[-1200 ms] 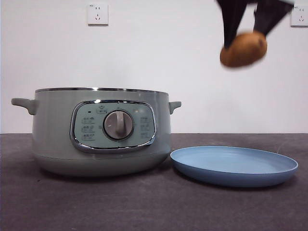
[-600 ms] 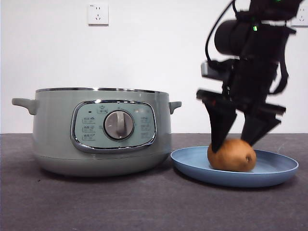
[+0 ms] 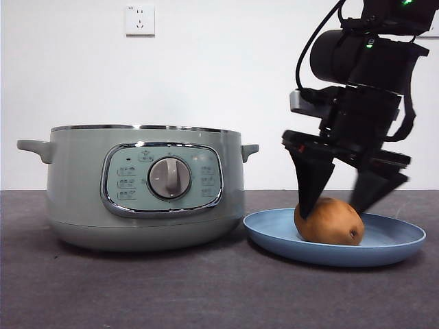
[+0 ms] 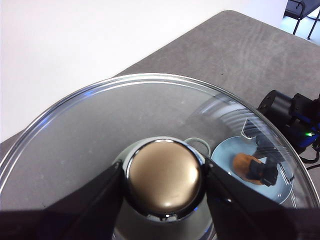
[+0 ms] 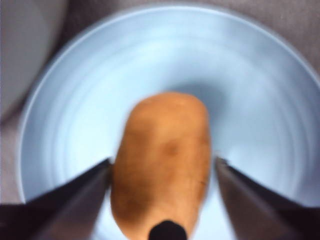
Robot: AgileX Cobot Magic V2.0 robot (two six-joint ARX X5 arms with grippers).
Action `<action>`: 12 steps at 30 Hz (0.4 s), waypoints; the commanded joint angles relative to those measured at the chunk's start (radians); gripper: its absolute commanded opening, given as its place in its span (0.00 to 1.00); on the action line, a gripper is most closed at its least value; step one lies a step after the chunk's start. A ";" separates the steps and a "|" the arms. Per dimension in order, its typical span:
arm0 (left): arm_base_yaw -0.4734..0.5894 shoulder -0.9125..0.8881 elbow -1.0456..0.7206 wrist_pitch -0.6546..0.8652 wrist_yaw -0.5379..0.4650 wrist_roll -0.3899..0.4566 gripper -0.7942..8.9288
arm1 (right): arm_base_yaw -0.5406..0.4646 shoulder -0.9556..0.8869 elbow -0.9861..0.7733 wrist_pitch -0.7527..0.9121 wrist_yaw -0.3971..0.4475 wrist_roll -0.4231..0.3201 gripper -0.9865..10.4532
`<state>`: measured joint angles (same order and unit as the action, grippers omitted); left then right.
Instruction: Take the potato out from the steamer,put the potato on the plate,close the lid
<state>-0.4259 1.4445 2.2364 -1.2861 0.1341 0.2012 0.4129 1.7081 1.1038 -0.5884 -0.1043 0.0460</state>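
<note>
The brown-orange potato (image 3: 329, 223) lies on the light-blue plate (image 3: 398, 243), to the right of the pale-green steamer (image 3: 75, 185), which stands without a lid. My right gripper (image 3: 334, 205) hangs over the plate, jaws open on either side of the potato (image 5: 162, 150); a gap shows at one jaw. The plate (image 5: 260, 75) fills the right wrist view. My left gripper (image 4: 162, 180) is shut on the knob (image 4: 162, 172) of the glass lid (image 4: 100, 125) and holds it in the air, out of the front view. Through the glass I see the plate (image 4: 225, 150) and potato (image 4: 243, 165) below.
The dark grey table (image 3: 206, 288) runs to a white wall with a socket (image 3: 139, 20). The plate sits close to the steamer's right side. A dark chair (image 4: 302, 10) stands beyond the table's far edge.
The right gripper came down from high above with the potato and set it on the plate. Its jaws have now spread apart and the potato rests on its own.
</note>
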 commanded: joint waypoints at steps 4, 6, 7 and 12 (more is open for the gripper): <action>0.001 -0.011 0.009 0.056 0.005 0.010 0.07 | 0.000 -0.076 0.083 -0.102 0.002 0.010 0.52; 0.001 -0.009 0.009 0.071 0.005 0.010 0.07 | 0.000 -0.158 0.113 -0.128 0.002 0.010 0.52; 0.001 -0.004 0.009 0.083 0.004 0.010 0.07 | 0.000 -0.206 0.130 -0.145 0.002 0.010 0.52; 0.001 0.031 0.009 0.122 0.005 0.010 0.07 | 0.000 -0.435 0.150 -0.161 0.002 0.011 0.52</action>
<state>-0.4259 1.4696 2.2364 -1.2163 0.1345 0.2012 0.4126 1.3033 1.2530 -0.7506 -0.1043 0.0490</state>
